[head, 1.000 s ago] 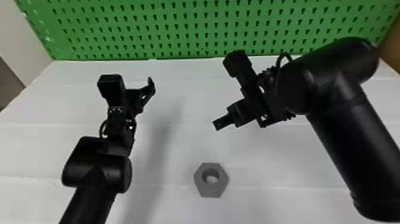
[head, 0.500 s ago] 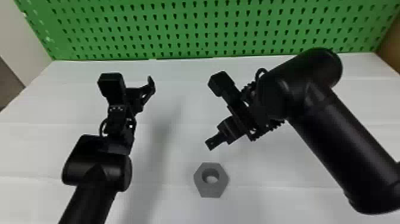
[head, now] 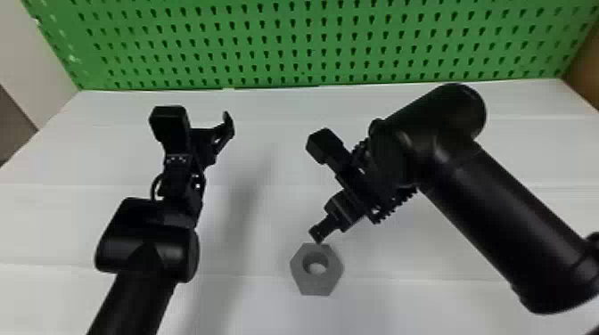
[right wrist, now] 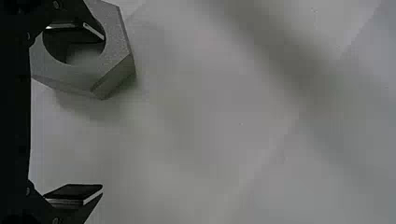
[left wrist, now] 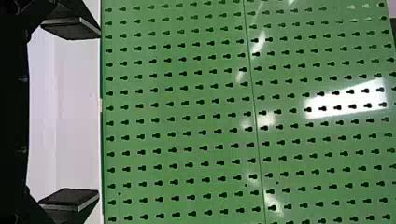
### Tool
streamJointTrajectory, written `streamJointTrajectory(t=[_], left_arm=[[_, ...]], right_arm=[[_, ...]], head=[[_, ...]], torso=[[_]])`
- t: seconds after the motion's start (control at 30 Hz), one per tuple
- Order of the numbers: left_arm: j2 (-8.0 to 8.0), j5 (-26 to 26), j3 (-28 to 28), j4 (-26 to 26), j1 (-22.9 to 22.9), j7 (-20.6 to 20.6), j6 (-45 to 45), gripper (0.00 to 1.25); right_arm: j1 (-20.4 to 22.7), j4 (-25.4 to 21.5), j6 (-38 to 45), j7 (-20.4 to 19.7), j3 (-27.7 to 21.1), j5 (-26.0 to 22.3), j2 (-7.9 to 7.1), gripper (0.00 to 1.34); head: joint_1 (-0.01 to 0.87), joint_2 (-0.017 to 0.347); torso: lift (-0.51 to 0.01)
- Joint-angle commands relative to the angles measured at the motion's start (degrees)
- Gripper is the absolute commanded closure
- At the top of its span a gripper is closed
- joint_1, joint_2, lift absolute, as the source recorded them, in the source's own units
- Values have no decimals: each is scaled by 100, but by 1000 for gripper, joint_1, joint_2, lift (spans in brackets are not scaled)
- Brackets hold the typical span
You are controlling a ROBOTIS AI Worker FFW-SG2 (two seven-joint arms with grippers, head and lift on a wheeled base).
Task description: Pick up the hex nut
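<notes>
In the head view, the broad white tabletop [head: 401,294] is brightly and fairly evenly lit. A long, soft-edged grey shadow slants across it between the jointed black left arm [head: 147,249] and the jointed black right arm [head: 481,214]. Dull highlights lie along the rounded joints of both arms. The upright green perforated panel [head: 300,45] has small pale glints near its left end. In the left wrist view, that panel is glossy: a hard white reflection with straight sides washes over some holes, with fainter streaks elsewhere. The right wrist view is dimmer; a wide diagonal shadow crosses the grey-looking tabletop, and the thick grey hex nut [head: 316,285] casts a soft shadow beside itself.
</notes>
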Motion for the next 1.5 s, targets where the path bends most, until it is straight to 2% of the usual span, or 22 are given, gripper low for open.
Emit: streamJointTrajectory(t=[0.0, 0.57, 1.2, 1.4, 1.47], left_arm=[[5, 0, -1, 11, -12, 0, 0, 87], [5, -8, -19, 28, -73, 0, -9, 87], [5, 0, -27, 28, -82, 0, -9, 87], [5, 0, -27, 28, -82, 0, -9, 87], [5, 0, -27, 28, -82, 0, -9, 87]], right_arm=[[-58, 226, 26, 0, 133, -106, 0, 162], [-181, 630, 26, 0, 449, -335, 79, 160], [-128, 938, 26, 9, 361, -353, 141, 165], [-67, 1026, 26, 9, 282, -353, 141, 206], [-67, 1052, 26, 9, 291, -353, 141, 303]], head=[[785, 149], [785, 149], [785, 149], [785, 149], [785, 149]], torso=[[-84], [-84], [-84], [-84], [-84]])
